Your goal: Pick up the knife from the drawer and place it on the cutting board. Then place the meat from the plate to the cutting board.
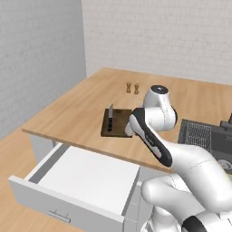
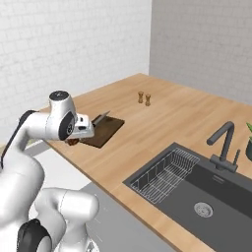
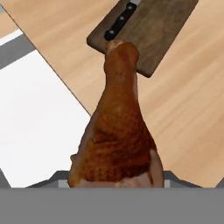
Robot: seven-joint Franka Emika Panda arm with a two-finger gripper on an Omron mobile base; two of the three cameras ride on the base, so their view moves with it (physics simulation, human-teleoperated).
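Tool (image 3: 114, 181) gripping meat (image 3: 117, 131) in hand view, drawer (image 1: 86, 179) open in left view

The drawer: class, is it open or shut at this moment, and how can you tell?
Open. The drawer is pulled out from under the counter, its white inside exposed and its front panel well forward.
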